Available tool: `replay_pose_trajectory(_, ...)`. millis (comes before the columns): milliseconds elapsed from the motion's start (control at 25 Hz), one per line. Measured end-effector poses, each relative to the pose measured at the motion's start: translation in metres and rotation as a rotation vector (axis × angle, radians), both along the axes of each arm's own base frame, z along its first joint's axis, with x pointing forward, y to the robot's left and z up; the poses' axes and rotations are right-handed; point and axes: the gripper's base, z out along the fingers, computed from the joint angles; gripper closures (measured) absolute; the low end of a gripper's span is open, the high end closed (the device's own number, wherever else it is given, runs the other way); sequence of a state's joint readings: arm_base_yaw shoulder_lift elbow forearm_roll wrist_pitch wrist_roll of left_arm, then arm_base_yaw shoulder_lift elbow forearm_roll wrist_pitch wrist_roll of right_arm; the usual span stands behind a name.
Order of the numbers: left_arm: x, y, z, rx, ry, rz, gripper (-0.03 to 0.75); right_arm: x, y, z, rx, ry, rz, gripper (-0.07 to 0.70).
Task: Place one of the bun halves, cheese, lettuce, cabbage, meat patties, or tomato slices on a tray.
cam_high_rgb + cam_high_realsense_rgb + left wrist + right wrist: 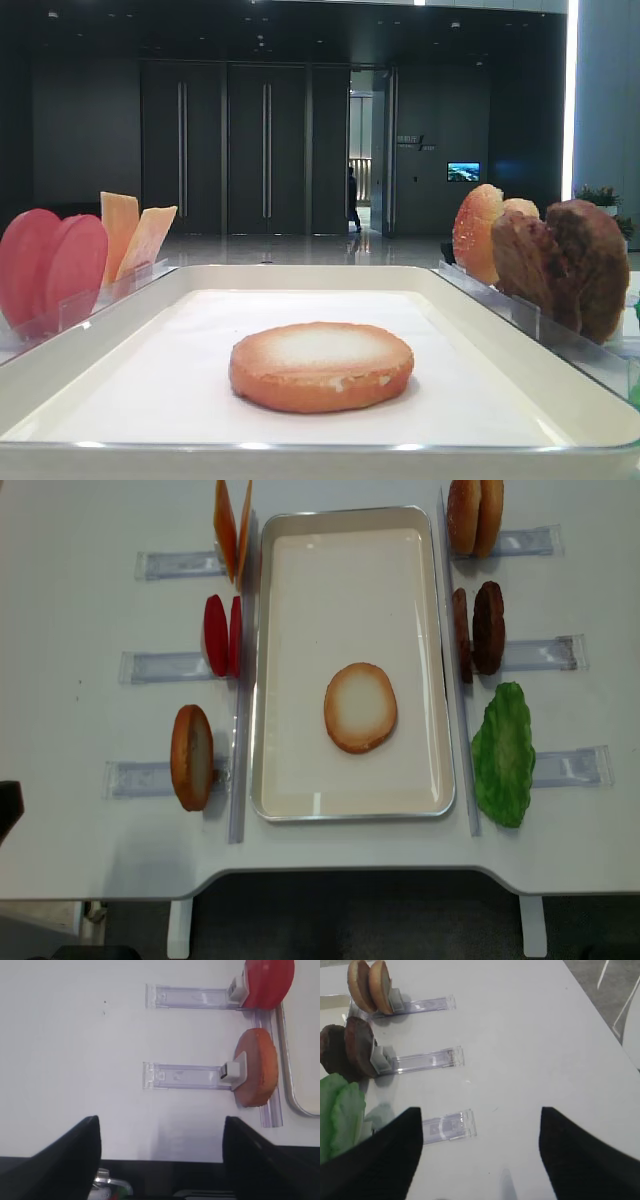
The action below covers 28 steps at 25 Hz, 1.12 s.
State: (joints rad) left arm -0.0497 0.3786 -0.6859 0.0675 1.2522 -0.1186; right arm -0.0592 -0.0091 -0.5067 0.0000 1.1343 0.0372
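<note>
While both pincers gape wide over the plain white counter (90,580), a dark-panelled hall with tall doors (265,150) stands behind.

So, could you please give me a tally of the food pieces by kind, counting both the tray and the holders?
Bun halves: 4
Meat patties: 2
Tomato slices: 2
Cheese slices: 2
Lettuce: 2
Total: 12

Overhead and low views — both share tray (440,660)
</note>
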Motion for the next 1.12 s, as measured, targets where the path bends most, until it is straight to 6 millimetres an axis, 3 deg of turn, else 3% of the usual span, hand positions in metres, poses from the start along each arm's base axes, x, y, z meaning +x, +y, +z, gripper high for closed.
replay_pose_trajectory(480,-0.035,-0.002,-0.04,0.005,-0.119,-0.077,0.137,0.0,0.0,0.0,0.0,0.0,0.0,0.16)
replay_pose_trajectory(800,-0.044,-0.002,-0.044,0.004,-0.3,-0.081,0.137,0.0,0.0,0.0,0.0,0.0,0.0,0.16)
replay_pose_trajectory(1120,-0.041,-0.004,-0.045,0.013,-0.319,-0.108,0.137,0.0,0.0,0.0,0.0,0.0,0.0,0.16)
